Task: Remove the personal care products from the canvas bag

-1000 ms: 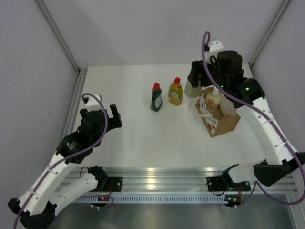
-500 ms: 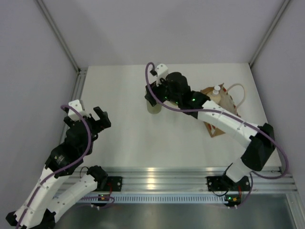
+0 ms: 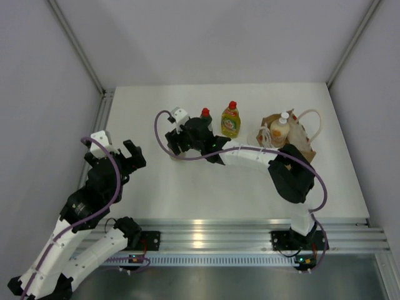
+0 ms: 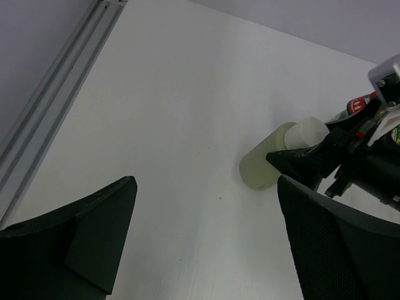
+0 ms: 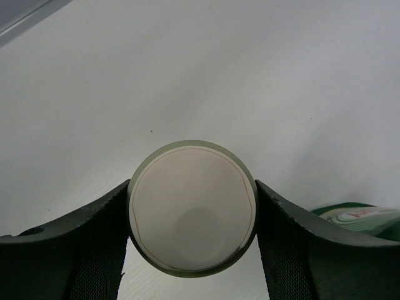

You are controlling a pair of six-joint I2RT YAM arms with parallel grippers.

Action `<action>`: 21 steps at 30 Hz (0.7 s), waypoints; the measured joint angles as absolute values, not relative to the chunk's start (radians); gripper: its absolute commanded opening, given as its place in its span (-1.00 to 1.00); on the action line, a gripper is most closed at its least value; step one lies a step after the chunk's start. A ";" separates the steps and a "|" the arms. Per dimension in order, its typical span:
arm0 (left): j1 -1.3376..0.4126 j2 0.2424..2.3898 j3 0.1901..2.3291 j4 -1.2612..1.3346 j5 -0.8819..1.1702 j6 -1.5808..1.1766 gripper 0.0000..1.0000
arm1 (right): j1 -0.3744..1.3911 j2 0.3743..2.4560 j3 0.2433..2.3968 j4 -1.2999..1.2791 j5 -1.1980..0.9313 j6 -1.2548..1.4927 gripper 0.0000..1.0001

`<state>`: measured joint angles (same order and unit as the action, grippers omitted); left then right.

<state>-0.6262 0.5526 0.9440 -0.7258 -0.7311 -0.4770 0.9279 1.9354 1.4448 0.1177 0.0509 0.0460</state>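
Observation:
My right gripper (image 5: 192,212) is shut on the cream cylinder (image 5: 192,206), a finger against each side of its round top. In the top view this gripper (image 3: 177,139) is left of the dark green red-capped bottle (image 3: 205,117) and covers the cylinder. The left wrist view shows the cylinder (image 4: 272,161) upright, its base at the table surface. The yellow-green bottle (image 3: 230,121) stands right of the green one. In the canvas bag (image 3: 299,149) at the right stands the peach pump bottle (image 3: 280,129). My left gripper (image 3: 128,154) is open over bare table, left of the cylinder.
The bag's white rope handles (image 3: 310,119) loop out over its sides. A metal rail (image 3: 99,128) runs along the table's left edge, and grey walls close in the back and sides. The dark green bottle (image 5: 359,219) stands close to my right finger.
My right arm has swung from the bag leftward across the table, carrying the cream cylinder past the two red-capped bottles. The left arm shifted a little early on and has since held still.

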 measured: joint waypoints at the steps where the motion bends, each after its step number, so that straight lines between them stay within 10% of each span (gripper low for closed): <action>1: -0.626 0.553 0.944 -0.726 -0.731 -0.477 0.97 | 0.933 1.955 1.445 0.129 0.051 0.045 -1.00; 6: -0.626 0.553 0.944 -0.726 -0.731 -0.477 0.97 | 0.940 2.026 1.445 0.159 0.051 0.043 -0.96; 13: -0.624 0.555 0.944 -0.726 -0.731 -0.477 0.97 | 0.949 2.032 1.447 0.171 0.072 0.036 0.28; 21: -0.624 0.560 0.944 -0.726 -0.729 -0.477 0.96 | 0.960 2.022 1.447 0.160 0.067 0.025 0.47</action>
